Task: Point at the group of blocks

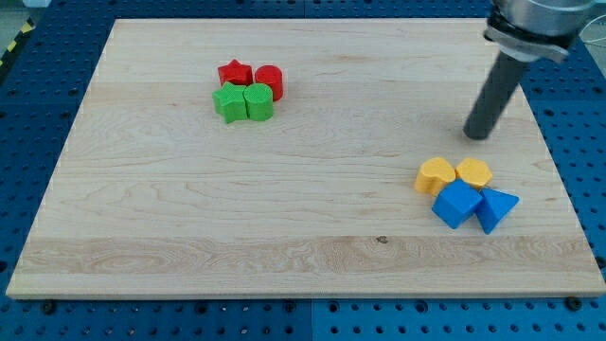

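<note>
Two groups of blocks lie on the wooden board (pixel 284 218). At the upper left, a red star (pixel 234 73), a red cylinder (pixel 269 80), a green star (pixel 228 102) and a green block (pixel 258 101) touch one another. At the lower right, two yellow blocks (pixel 436 175) (pixel 473 172), a blue cube (pixel 457 204) and a blue triangular block (pixel 496 207) sit packed together. My tip (pixel 478 135) is moving low over the board just above the right yellow block, a small gap apart from it, far to the right of the red and green group.
The board lies on a blue perforated table (pixel 38 104). The arm's grey end (pixel 535 24) hangs over the board's upper right corner. The board's right edge runs close to the blue triangular block.
</note>
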Tool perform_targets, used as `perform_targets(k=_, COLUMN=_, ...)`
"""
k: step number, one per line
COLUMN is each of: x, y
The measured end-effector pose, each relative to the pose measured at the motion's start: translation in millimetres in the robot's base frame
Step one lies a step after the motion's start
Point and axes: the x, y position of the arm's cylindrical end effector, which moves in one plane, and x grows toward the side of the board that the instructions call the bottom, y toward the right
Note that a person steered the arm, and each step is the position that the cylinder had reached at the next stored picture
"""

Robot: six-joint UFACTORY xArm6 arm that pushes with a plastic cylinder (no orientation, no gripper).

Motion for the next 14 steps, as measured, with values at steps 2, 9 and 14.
perform_targets(k=2, x=-81, y=-93)
perform_targets(k=9, x=37, y=-99)
perform_targets(k=14, x=50, y=-336)
